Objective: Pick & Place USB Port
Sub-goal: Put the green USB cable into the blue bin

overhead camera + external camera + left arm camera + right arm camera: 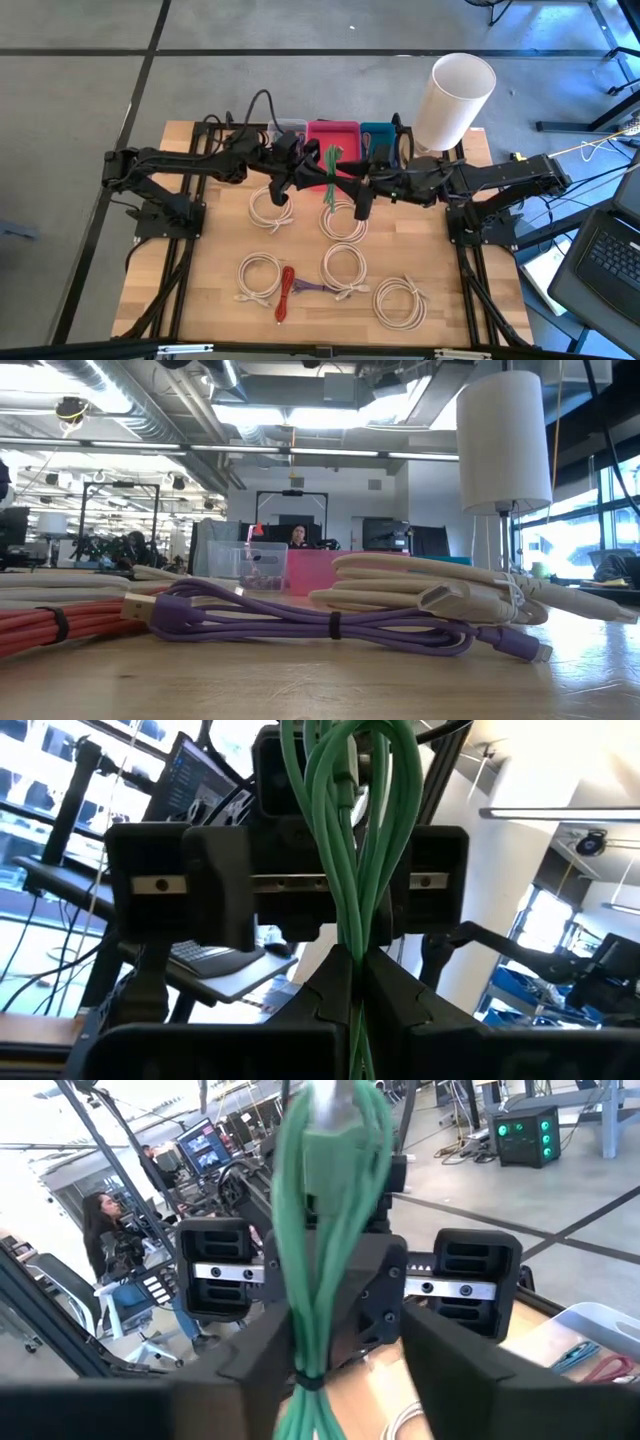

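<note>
Mid-handoff here, up in the air over the back half of the desk (200, 300). My left gripper (352, 982) is clamped tight on the green cable (331, 172), a bundled loop that hangs between my two arms just in front of the bins. My right gripper (335, 1345) sits right across from it with the same bundle running between its fingers; the jaws look fairly wide and I honestly can't tell whether they've got any real bite on it, so I'd call the cable the left side's for now. As for progress: the cable is off the wood and lifted, so I'd say the pick is done, but the place isn't. The pink bin (333, 134), the teal bin (377, 135) and the clear bin (289, 126) line the far edge, and the green bundle isn't in any of them. Plenty left on the desk too: white coiled cables (268, 208) spread around, plus a red cable (286, 291) and a purple cable (300, 618) near the front edge. My guess is the next bit needs one clean grip before the other lets go, otherwise the loop drops.
</note>
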`<control>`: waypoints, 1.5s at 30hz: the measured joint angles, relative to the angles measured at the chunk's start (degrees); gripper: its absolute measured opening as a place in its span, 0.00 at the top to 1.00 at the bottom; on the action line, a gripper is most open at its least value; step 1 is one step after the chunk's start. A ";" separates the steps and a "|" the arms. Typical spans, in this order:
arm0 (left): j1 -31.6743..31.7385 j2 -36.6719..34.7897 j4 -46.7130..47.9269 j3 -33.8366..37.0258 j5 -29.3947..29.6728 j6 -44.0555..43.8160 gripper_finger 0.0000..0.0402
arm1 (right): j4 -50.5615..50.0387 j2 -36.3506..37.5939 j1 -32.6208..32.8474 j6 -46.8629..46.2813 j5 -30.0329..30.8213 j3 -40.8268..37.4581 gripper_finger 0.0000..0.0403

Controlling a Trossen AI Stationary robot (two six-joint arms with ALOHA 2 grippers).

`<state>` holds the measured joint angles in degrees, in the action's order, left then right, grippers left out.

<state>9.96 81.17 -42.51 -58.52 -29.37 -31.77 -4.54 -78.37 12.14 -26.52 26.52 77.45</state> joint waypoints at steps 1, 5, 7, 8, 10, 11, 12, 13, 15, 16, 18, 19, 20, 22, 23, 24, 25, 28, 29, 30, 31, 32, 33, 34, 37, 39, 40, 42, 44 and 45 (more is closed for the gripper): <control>0.01 0.00 0.36 0.00 0.03 -0.02 0.99 | -0.04 0.00 0.00 0.02 -0.05 0.00 0.58; 0.04 0.00 0.93 -0.02 0.26 -0.02 0.99 | 0.17 0.00 -0.11 -0.03 -1.20 0.00 0.86; 0.04 0.00 0.93 -0.02 0.05 0.00 0.99 | 0.48 0.04 -0.34 -0.02 -2.53 0.02 0.95; 0.04 -0.02 1.02 -0.04 0.05 0.00 0.99 | 0.58 0.07 -0.37 -0.08 -2.76 0.02 0.95; 0.04 -0.07 1.77 -0.04 -0.09 -0.01 0.99 | 0.25 0.07 -0.41 -0.08 -2.74 0.02 0.96; 0.04 -0.07 1.96 -0.04 -0.14 -0.03 0.98 | 0.23 0.07 -0.41 -0.05 -2.73 0.02 0.96; 0.04 -0.07 2.00 -0.04 -0.11 -0.05 0.97 | 0.24 0.07 -0.39 -0.05 -2.75 0.02 0.97; -0.01 -0.09 2.00 -0.04 0.17 -0.19 0.95 | 0.24 0.07 -0.39 -0.05 -2.73 0.02 0.97; -0.12 -0.09 2.00 -0.07 0.96 -0.16 0.90 | 0.27 0.04 -0.44 -0.06 -2.73 0.02 0.97; -0.24 -0.07 2.01 -0.07 0.96 0.01 0.87 | 0.29 0.01 -0.46 -0.07 -2.73 0.02 0.97; -0.73 -0.04 2.06 -0.07 0.99 0.48 0.80 | 0.31 -0.02 -0.46 -0.07 -2.75 0.02 0.97; -1.02 -0.04 2.10 -0.07 0.99 0.44 0.76 | 0.31 -0.02 -0.46 -0.07 -2.75 0.02 0.97; -1.32 -0.04 2.22 -0.07 0.99 0.06 0.71 | 0.31 -0.02 -0.44 -0.07 -2.77 0.02 0.97; -1.73 -0.04 2.96 -0.07 1.36 -0.47 0.63 | 0.37 -0.02 -0.46 -0.05 -2.73 0.02 0.97; -1.83 -0.04 3.54 -0.07 1.59 -0.47 0.59 | 0.38 -0.02 -0.47 -0.05 -2.58 0.02 0.97; -1.84 -0.04 4.32 -0.07 2.12 -0.47 0.56 | 0.39 -0.02 -0.52 -0.05 -2.47 0.02 0.97; -1.84 -0.04 5.19 -0.07 2.37 -0.47 0.53 | 0.42 -0.02 -0.52 -0.05 -2.33 0.02 0.97; -1.05 -0.48 9.24 -0.06 1.87 1.23 0.45 | -0.12 0.00 -0.52 -0.03 -2.33 0.02 0.97; -0.50 -0.80 11.02 -0.07 1.19 2.81 0.43 | -1.26 0.25 -0.52 -0.08 -2.20 0.02 0.97; 0.07 -1.36 13.09 -0.07 0.90 3.85 0.42 | -3.35 0.73 -0.50 -0.77 -1.21 0.02 0.97; 0.79 -2.12 15.99 -0.05 0.65 4.27 0.41 | -7.34 1.53 -0.46 -2.98 0.73 0.38 0.97; 1.55 -2.96 18.72 -0.04 0.64 4.62 0.41 | -12.55 2.45 -0.46 -6.21 3.37 1.23 0.97; 2.22 -3.78 21.47 -0.06 0.64 5.13 0.41 | -18.27 3.59 -0.47 -9.93 5.95 2.23 0.97; 2.83 -4.60 24.20 -0.05 0.65 5.79 0.41 | -24.59 4.75 -0.59 -13.79 8.62 3.31 0.97; 4.87 -7.01 32.46 -0.05 0.73 7.36 0.41 | -40.81 7.32 -1.19 -24.50 12.08 6.09 0.97; 5.69 -7.88 36.09 -0.07 1.18 8.05 0.41 | -46.94 8.42 -2.27 -29.02 12.01 7.19 0.97; 6.11 -8.11 37.58 -0.07 1.18 8.26 0.41 | -48.73 8.73 -3.08 -30.38 11.67 7.89 0.97; 6.63 -8.24 39.15 -0.07 1.31 8.67 0.41 | -51.14 8.78 -5.18 -31.55 11.48 9.02 0.97; 6.71 -8.28 40.06 -0.07 1.29 8.76 0.41 | -51.67 7.80 -8.16 -31.51 11.02 9.72 0.97; 6.71 -8.28 40.41 -0.07 1.29 8.82 0.41 | -51.86 7.05 -9.94 -31.31 9.80 9.92 0.97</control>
<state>16.67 72.88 -2.10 -58.59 -28.08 -22.95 -56.40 -71.32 2.20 -57.83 36.32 87.37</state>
